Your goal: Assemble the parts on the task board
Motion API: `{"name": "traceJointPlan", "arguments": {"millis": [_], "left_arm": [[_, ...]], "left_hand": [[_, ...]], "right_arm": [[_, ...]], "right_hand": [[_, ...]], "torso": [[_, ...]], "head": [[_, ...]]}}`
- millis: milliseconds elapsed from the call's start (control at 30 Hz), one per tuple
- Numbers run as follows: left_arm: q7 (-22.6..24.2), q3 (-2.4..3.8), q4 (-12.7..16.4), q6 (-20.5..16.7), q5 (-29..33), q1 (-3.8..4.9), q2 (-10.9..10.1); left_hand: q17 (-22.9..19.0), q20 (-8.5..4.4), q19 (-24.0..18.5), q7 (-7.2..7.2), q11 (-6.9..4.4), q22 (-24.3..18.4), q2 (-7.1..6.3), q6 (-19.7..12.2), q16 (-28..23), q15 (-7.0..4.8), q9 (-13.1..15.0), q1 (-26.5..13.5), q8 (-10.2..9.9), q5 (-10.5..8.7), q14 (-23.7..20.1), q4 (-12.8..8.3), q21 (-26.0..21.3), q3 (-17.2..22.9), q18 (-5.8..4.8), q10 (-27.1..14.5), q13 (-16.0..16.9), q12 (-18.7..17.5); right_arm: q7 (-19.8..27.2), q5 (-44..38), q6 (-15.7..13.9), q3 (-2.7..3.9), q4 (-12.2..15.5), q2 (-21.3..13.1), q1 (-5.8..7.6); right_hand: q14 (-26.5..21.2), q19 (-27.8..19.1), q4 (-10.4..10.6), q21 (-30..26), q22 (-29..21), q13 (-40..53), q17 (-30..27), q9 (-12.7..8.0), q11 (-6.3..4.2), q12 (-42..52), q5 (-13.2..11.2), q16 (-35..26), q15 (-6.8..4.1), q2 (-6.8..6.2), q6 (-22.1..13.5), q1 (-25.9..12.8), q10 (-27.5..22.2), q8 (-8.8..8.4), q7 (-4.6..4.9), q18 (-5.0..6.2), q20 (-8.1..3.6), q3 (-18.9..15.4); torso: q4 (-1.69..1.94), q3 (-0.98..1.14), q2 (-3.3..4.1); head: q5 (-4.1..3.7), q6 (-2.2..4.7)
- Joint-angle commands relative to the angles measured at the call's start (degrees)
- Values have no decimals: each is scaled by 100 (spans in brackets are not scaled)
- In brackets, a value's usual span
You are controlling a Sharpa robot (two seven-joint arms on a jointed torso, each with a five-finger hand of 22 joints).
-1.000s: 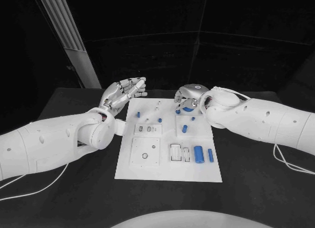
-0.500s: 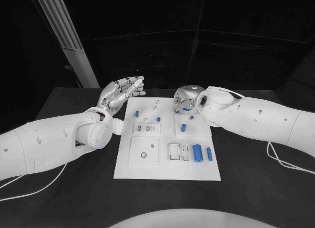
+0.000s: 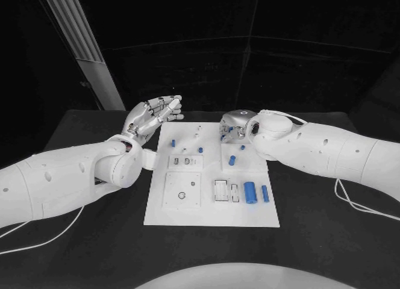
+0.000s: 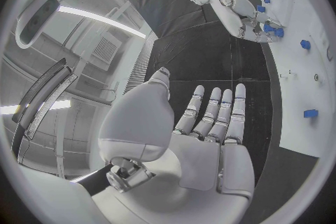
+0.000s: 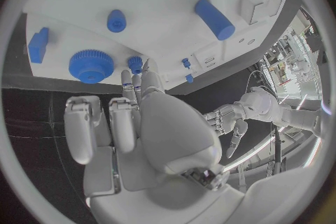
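At the far edge of the task board, we are looking at the right hand, which is hovering over the board's far right corner with its fingers curled downward toward the parts there. In the right wrist view, the fingertips are pointing at a small blue gear standing just beside a larger blue gear, and the small gear is sitting right at the fingertips, though we cannot tell whether they are touching it or pinching it, so we are leaving that hand's grip undecided. A blue cylinder is lying on its side farther across the board from the hand, its long axis running roughly toward the near edge; in the head view it is resting near the board's near right part. The left hand is hanging off the board's far left corner, above the black table, with its fingers straight, apart and holding nothing, as the left wrist view is showing. We are judging that the coming move is turning on the two gears lying directly under the right hand, which is plainly the nearer one; the left hand is standing well apart from them, across the board's far edge.
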Motion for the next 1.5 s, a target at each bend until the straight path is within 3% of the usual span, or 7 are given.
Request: {"name": "traceJointPlan", "arguments": {"millis": [33,867,1033,1200,1367,1500], "left_arm": [[1528,4,0,75,-15,13,7],[1490,4,-17,78,-15,14,17],[1484,4,-34,78,-15,13,22],[1482,4,-46,78,-15,13,24],[1479,4,-44,83,-15,13,20],[1479,4,-39,83,-15,13,11]], "left_hand": [[2,1,-28,713,0,-8,54,-47,-26,-12,-9,-14,21,13,-37,0,-11,38,21,-41,-5,-19],[3,0,-28,714,2,-11,82,-70,-27,-10,-11,0,45,17,-50,-2,-9,39,19,-49,-4,-19],[3,0,-28,715,2,-11,89,-76,-27,-9,-11,5,51,18,-53,-3,-8,40,18,-51,-4,-19],[3,0,-28,715,2,-11,89,-76,-27,-9,-11,5,51,18,-53,-3,-8,40,18,-51,-4,-19],[3,0,-28,715,2,-12,92,-79,-27,-9,-11,8,55,19,-54,-4,-8,40,18,-51,-4,-19],[4,0,-28,715,3,-12,98,-84,-27,-9,-12,14,61,21,-56,-4,-7,40,18,-53,-4,-19]], "right_arm": [[-140,-71,206,4,-17,12,4],[-114,-73,198,3,-129,101,-29],[-51,-73,121,3,-129,105,-39],[11,-73,42,3,-114,97,-45],[89,-73,-197,3,-54,68,-57],[164,-72,-581,4,21,22,-64]], "right_hand": [[468,604,34,18,1509,-1,740,7,0,-48,1,16,-36,18,46,61,60,-50,-10,-42,-55,13],[468,604,135,18,1509,-4,732,26,-64,-259,1,12,-90,184,241,224,408,-179,-50,-42,-102,58],[469,604,147,18,1509,-4,737,43,-96,-295,2,12,-115,296,401,316,569,-153,-84,-42,-122,123],[476,604,101,18,1509,-7,768,64,-138,-343,2,15,-150,375,585,469,723,-107,-131,-42,-151,204],[479,604,104,18,1509,-11,778,81,-139,-428,2,15,-161,376,774,541,878,-71,-124,-42,-175,219],[479,604,122,18,1509,-12,779,78,-129,-492,2,15,-154,362,830,563,950,-82,-115,-42,-175,211]], "torso": [[-4,-1,0],[-4,-2,1],[-8,-1,4],[0,-5,-3],[-4,2,2],[-2,2,2]], "head": [[-2,-6],[-2,-20],[39,2],[14,-10],[37,-30],[54,-9]]}}
